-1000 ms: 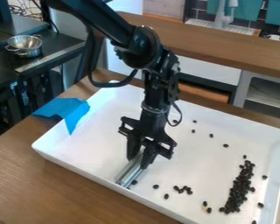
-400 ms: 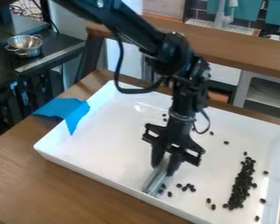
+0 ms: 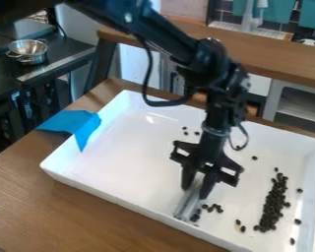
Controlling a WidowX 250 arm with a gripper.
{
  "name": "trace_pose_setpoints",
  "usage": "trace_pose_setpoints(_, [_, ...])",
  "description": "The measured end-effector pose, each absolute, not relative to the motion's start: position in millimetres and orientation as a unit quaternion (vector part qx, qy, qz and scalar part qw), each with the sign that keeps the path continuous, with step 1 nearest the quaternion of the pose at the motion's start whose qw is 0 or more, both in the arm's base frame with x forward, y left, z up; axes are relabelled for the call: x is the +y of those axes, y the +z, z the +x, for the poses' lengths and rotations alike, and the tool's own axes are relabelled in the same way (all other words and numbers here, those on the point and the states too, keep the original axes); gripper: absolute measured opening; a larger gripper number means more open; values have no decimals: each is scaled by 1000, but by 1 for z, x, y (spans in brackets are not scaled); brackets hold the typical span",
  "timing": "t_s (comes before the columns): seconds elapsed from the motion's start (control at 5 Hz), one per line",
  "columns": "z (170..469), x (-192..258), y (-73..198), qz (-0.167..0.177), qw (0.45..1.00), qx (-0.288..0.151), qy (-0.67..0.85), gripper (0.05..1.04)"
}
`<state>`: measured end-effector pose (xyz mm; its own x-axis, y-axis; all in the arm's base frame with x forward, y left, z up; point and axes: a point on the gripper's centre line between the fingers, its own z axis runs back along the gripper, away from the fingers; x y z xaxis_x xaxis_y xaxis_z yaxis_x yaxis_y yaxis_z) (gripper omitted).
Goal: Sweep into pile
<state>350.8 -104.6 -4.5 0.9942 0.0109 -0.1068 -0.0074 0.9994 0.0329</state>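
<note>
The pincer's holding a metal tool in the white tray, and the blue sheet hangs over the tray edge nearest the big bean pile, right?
Not quite: in the camera view, the blue sheet hangs over the left edge of the white tray, away from the big bean pile near the right edge. The pincer is holding a metal tool in the tray.

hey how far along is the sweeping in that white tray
About partway, I'd say. Done: most dark beans seem gathered in a long pile toward the right of the view. In hand: the gripper holds a metallic tool down in the tray, beside a few loose beans. Left: those, plus strays farther back and around the pile.
</note>
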Motion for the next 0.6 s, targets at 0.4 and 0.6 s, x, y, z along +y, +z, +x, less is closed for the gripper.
trace_pose_setpoints(0.4, [354, -134, -4, 10, 998, 61, 0, 361])
trace_pose_setpoints(0.6, [357, -145, -5, 5, 998, 63, 7, 361])
